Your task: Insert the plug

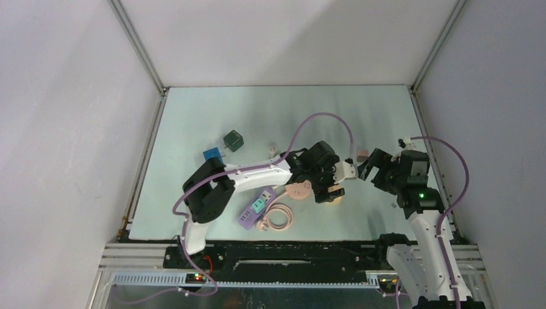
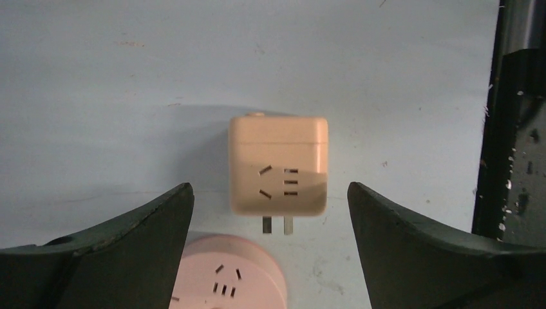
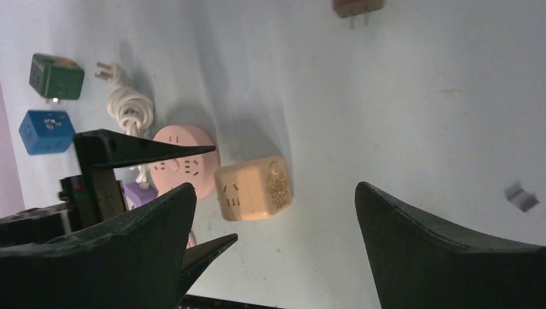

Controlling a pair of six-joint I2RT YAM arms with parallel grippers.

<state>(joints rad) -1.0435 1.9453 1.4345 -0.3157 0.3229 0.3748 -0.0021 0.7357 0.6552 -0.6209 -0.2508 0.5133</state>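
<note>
A beige cube plug (image 2: 278,164) lies on the table, its two prongs (image 2: 278,224) pointing at a pink round socket (image 2: 228,273) close by, a small gap between them. My left gripper (image 2: 269,187) is open and empty, with one finger on each side of the cube and not touching it. In the top view the left gripper (image 1: 325,185) hangs over the cube (image 1: 333,194) and the socket (image 1: 298,190). My right gripper (image 1: 376,168) is open and empty, just right of them. In the right wrist view the right gripper (image 3: 275,187) faces the cube (image 3: 253,188) and the socket (image 3: 183,158).
A purple power strip (image 1: 255,209) and a coiled pink cable (image 1: 278,217) lie near the front. A blue cube (image 1: 212,155), a green cube (image 1: 233,140) and a small white plug (image 1: 272,151) sit at the back left. A small brown adapter (image 1: 362,154) lies behind the right gripper.
</note>
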